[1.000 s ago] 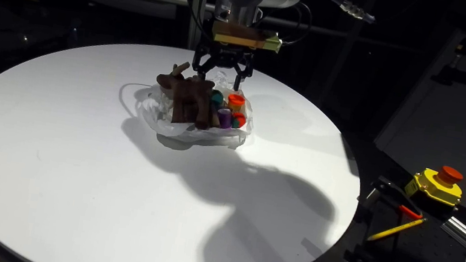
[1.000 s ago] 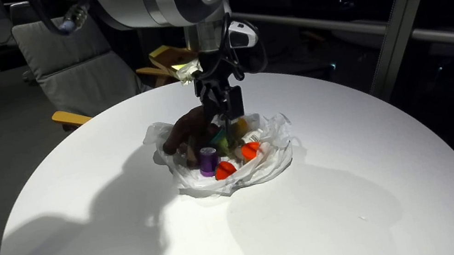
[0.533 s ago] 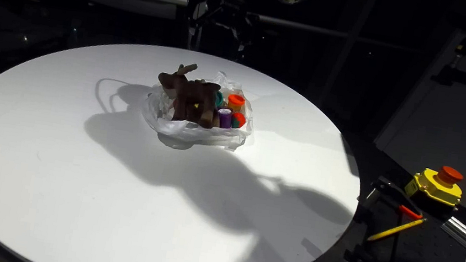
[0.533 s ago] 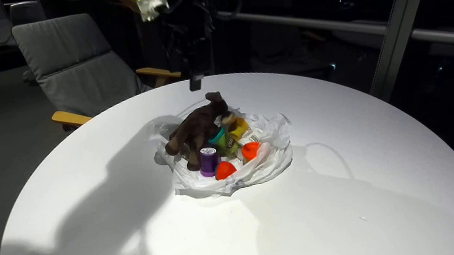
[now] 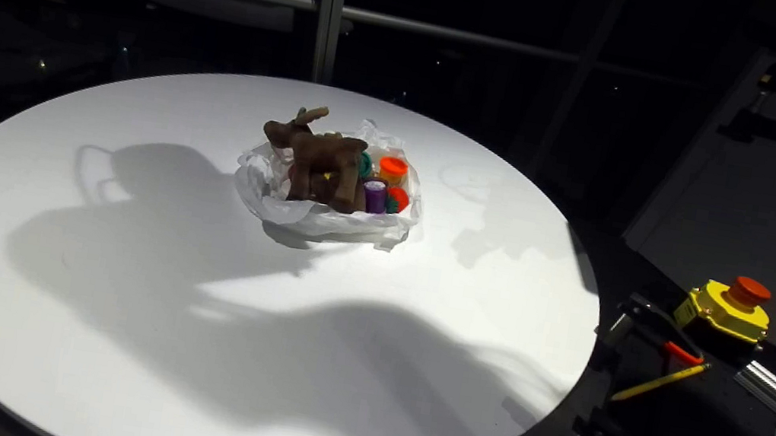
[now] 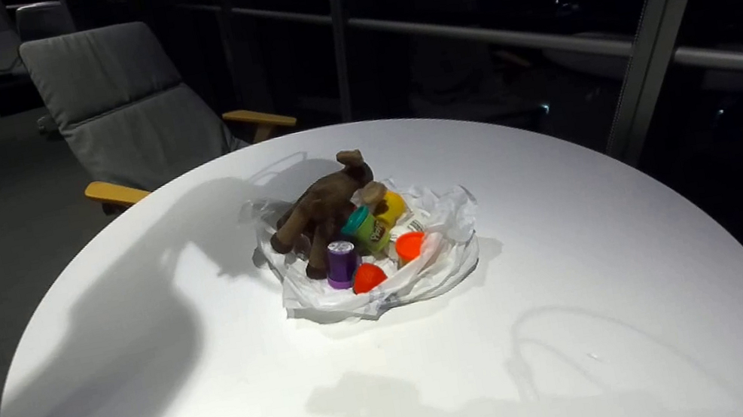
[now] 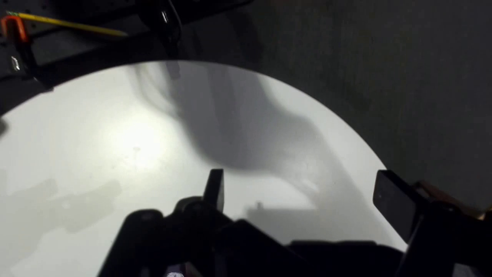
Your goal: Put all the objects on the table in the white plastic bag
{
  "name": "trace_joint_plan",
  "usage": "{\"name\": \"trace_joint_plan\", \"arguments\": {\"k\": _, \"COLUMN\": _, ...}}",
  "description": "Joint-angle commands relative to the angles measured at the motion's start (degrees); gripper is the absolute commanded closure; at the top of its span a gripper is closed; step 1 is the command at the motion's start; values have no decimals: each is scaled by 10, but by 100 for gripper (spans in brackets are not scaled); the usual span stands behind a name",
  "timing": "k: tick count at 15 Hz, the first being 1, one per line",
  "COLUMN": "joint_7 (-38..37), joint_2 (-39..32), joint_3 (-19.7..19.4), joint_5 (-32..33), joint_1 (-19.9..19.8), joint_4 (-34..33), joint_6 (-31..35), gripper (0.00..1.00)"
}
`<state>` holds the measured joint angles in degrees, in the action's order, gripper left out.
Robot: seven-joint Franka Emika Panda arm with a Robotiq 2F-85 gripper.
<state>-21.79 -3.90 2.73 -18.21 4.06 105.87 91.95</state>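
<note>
A crumpled white plastic bag [image 5: 318,221] lies spread on the table in both exterior views [image 6: 452,255]. A brown animal toy [image 5: 324,153] [image 6: 321,206] stands in it, also seen beside the tubs. With it are a purple container [image 6: 342,266], a green tub with teal lid [image 6: 369,232], a yellow thing [image 6: 391,209], an orange-lidded tub [image 5: 393,171] and a red round thing [image 5: 399,199]. My gripper [image 7: 303,192] shows only in the wrist view, fingers wide apart with nothing between them, above the table surface. A purple bit [image 7: 176,271] peeks below the left finger.
The round white table [image 5: 110,330] carries the arm's shadows. A yellow emergency-stop box [image 5: 728,309] and a yellow pencil [image 5: 661,382] lie on a dark stand beside it. A grey chair [image 6: 120,107] stands behind the table edge.
My gripper was down at the bag and the toy; it has risen out of both exterior views. The brown toy shifted slightly in the bag and then stayed still. The arm's shadows moved.
</note>
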Motion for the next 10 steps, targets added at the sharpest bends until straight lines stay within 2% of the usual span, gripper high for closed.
{"name": "trace_joint_plan", "arguments": {"k": 1, "joint_7": -8, "joint_2": 91, "joint_3": 21, "joint_5": -1, "joint_1": 17, "joint_4": 4, "joint_6": -83, "gripper": 0}}
{"name": "trace_joint_plan", "arguments": {"k": 2, "joint_7": 12, "joint_2": 118, "joint_3": 29, "joint_5": -20, "joint_1": 22, "joint_4": 12, "joint_6": -81, "gripper": 0}}
{"name": "trace_joint_plan", "arguments": {"k": 3, "joint_7": 0, "joint_2": 67, "joint_3": 20, "joint_5": -5, "joint_1": 10, "joint_4": -4, "joint_6": -73, "gripper": 0}}
{"name": "trace_joint_plan", "arguments": {"k": 6, "joint_7": 1, "joint_2": 114, "joint_3": 36, "joint_5": -9, "joint_1": 20, "joint_4": 3, "joint_6": -81, "gripper": 0}}
{"name": "trace_joint_plan", "arguments": {"k": 10, "joint_7": 5, "joint_2": 114, "joint_3": 35, "joint_5": -9, "joint_1": 19, "joint_4": 13, "joint_6": -80, "gripper": 0}}
